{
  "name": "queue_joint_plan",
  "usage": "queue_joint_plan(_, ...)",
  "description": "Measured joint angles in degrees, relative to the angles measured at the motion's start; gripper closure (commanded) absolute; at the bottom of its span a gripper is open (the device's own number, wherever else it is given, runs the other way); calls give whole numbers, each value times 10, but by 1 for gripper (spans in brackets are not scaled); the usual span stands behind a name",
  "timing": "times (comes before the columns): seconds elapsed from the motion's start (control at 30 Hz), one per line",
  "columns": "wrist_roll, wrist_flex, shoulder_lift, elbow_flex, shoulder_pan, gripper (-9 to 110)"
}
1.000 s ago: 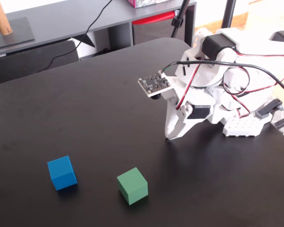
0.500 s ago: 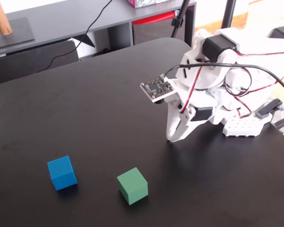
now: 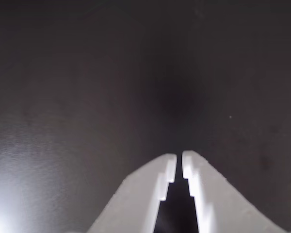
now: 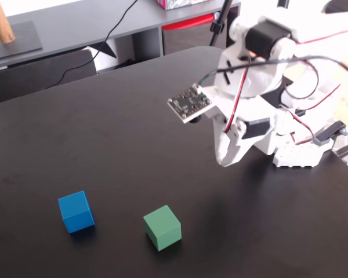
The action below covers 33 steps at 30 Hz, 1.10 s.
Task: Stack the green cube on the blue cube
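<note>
In the fixed view the green cube (image 4: 162, 227) sits on the black table near the front, with the blue cube (image 4: 76, 211) to its left, apart from it. My white gripper (image 4: 224, 160) hangs above the table, up and to the right of the green cube, well clear of both cubes. In the wrist view the gripper (image 3: 179, 159) has its two white fingers nearly touching, shut on nothing, over bare dark table. Neither cube shows in the wrist view.
The arm's white base (image 4: 298, 152) stands at the table's right edge with red and black wires. A grey shelf (image 4: 75, 29) with a cable runs behind the table's (image 4: 104, 133) rounded back edge.
</note>
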Motion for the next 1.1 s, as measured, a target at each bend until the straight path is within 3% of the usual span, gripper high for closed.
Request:
queue_joint_plan(0.33,29,11,-210,-250,-31,101)
queue_joint_plan(0.57,39,-42,-345,-337,-45,101)
queue_joint_plan(0.67,39,-57,-379,-352,-52,91)
queue_joint_plan(0.77,41,-81,-403,-356,-57,73)
queue_joint_plan(0.93,18,-117,-430,-356,-32,61)
queue_joint_plan(1.1,-5,-192,-448,-339,2,59)
